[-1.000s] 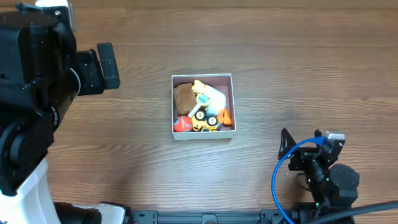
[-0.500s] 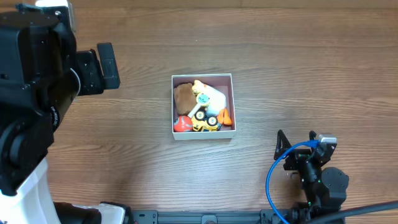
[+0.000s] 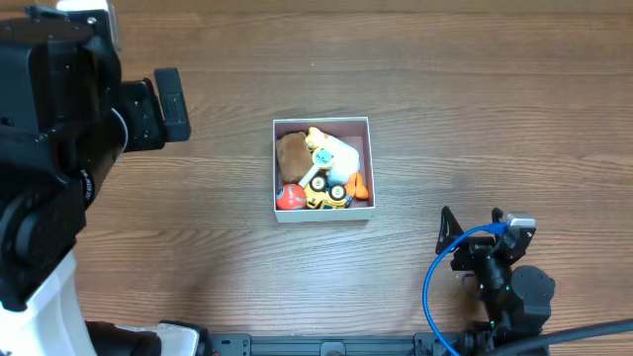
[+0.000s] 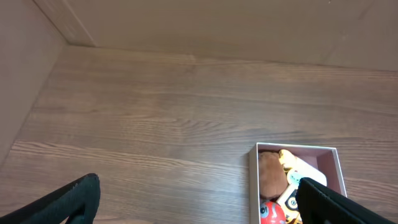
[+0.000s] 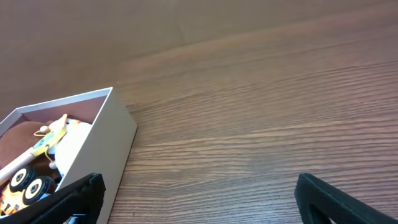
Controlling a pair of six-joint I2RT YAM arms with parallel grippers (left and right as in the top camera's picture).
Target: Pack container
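Plainly spread wide, gripping nothing: left gripper (image 4: 196,198) off left of the container (image 3: 323,214), right gripper (image 5: 199,190) beyond its near-right corner; toys (image 3: 321,173) heaped inside.

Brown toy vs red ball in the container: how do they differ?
The brown toy is larger than the red ball. The brown toy fills the far left corner, the red ball the near left one. Both lie inside the container, against its left wall.
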